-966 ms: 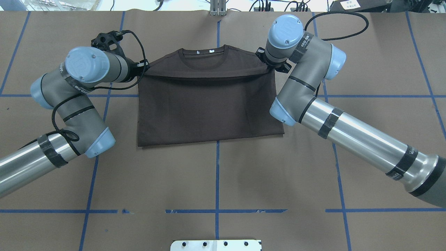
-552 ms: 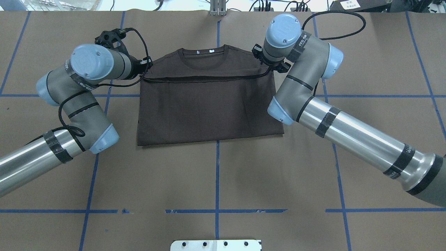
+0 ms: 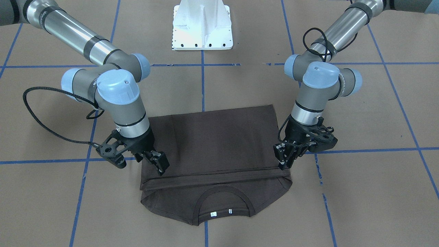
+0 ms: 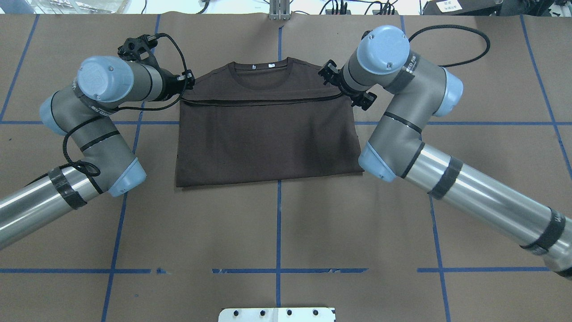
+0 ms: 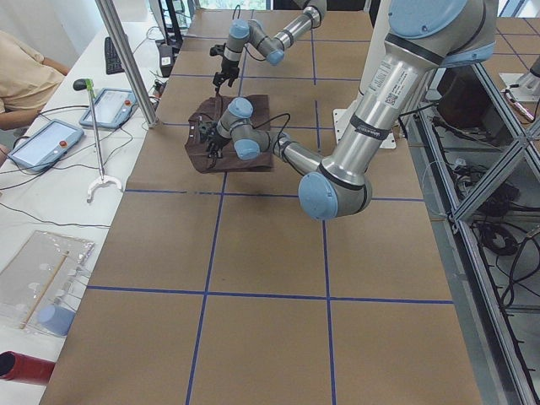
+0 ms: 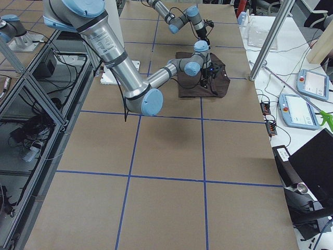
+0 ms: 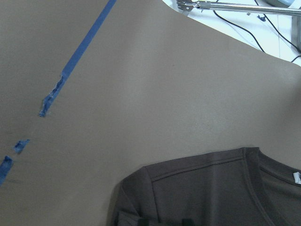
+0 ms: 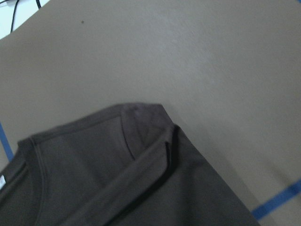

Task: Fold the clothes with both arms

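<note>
"Where is the shirt (image 4: 268, 134)?"
"I see it flat on the brown bench (image 4: 201, 223), on the far side from the robot. Its bottom is folded up near the collar (image 3: 224, 187)."
"And the jaws?"
"Left jaws at one end of the folded edge, right jaws at the other. I can tell they don't pinch."

Light: bright, even, from overhead. Shadows: soft, faint, on the table (image 4: 277, 223). Glare: white streak along my right arm (image 4: 482, 197), lower right of overhead view; pedestal (image 3: 202, 24) washed out, top centre, front view. T-shirt (image 4: 268, 138): dark, creases barely legible. My right wrist view: blurred throughout. My left wrist view: sharper.
</note>
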Controlling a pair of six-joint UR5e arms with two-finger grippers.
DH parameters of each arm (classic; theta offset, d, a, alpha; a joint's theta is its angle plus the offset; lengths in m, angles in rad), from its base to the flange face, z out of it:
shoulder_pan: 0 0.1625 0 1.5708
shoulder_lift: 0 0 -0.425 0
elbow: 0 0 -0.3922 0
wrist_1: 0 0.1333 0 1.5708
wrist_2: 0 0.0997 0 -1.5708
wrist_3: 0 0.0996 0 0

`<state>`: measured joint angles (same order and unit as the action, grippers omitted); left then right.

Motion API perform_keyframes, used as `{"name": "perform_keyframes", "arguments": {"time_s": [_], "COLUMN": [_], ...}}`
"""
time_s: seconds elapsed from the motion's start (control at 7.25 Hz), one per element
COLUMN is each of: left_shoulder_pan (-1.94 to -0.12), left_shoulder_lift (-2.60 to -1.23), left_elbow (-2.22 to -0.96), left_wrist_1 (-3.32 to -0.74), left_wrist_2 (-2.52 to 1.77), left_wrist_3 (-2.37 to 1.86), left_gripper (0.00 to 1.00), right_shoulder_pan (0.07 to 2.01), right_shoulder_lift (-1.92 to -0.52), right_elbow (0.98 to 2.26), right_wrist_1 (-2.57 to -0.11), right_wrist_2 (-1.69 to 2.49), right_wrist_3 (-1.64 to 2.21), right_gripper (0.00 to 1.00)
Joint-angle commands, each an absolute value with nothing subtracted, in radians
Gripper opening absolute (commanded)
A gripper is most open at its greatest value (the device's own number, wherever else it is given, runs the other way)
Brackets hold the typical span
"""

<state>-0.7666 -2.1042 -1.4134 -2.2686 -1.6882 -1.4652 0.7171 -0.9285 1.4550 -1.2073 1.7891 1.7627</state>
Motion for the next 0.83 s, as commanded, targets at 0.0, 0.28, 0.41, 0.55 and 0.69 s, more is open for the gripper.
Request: {"name": "perform_keyframes", "arguments": {"time_s": [0.0,0.28,0.41,0.55,0.69], "left_shoulder_pan": [-0.769,-0.767,-0.767,-0.767,-0.765], "left_shoulder_lift": [-2.076,-2.075,-2.075,-2.075,-2.075], "left_elbow": [-1.450,-1.447,-1.448,-1.448,-1.448], "left_wrist_1": [-2.272,-2.272,-2.272,-2.270,-2.270], "left_wrist_2": [-1.709,-1.704,-1.703,-1.701,-1.701], "left_wrist_3": [-1.468,-1.467,-1.468,-1.467,-1.466], "left_gripper": [0.36,0.36,0.36,0.36,0.36], "right_shoulder_pan": [0.622,0.548,0.526,0.523,0.523], "right_shoulder_lift": [-1.150,-1.195,-1.196,-1.197,-1.197], "right_elbow": [1.719,1.723,1.706,1.688,1.692], "right_wrist_1": [-1.206,-1.206,-1.206,-1.206,-1.206], "right_wrist_2": [1.778,1.732,1.730,1.732,1.732], "right_wrist_3": [1.871,1.998,2.009,2.010,2.010], "right_gripper": [1.00,0.88,0.81,0.80,0.72]}}
